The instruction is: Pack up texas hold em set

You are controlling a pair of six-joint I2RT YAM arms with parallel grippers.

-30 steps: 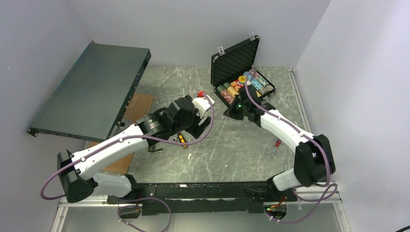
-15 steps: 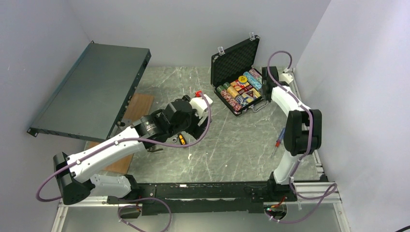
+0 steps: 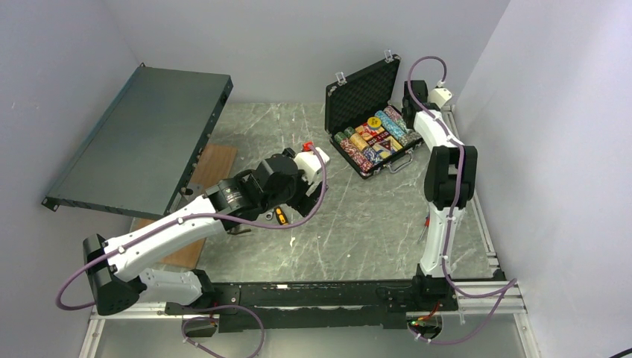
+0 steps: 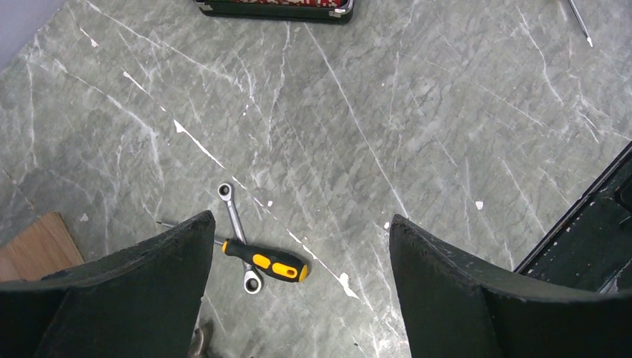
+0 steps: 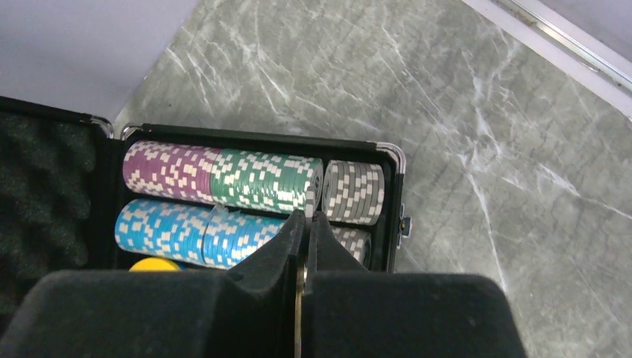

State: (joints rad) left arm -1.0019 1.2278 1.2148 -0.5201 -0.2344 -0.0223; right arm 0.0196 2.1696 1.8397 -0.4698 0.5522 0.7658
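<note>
Poker chips (image 5: pixel 261 179) lie in rows just under my right gripper (image 5: pixel 307 224), whose fingers are pressed together. Their briefcase (image 3: pixel 361 91) stands open at the far right of the grey marble table (image 3: pixel 358 224). My left gripper (image 4: pixel 298 224) hangs spread wide above a screwdriver (image 4: pixel 264 261). White walls (image 3: pixel 298 45) enclose the table.

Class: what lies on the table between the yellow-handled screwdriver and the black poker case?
Nothing. The left wrist view shows only bare table between the screwdriver and the poker case.
</note>
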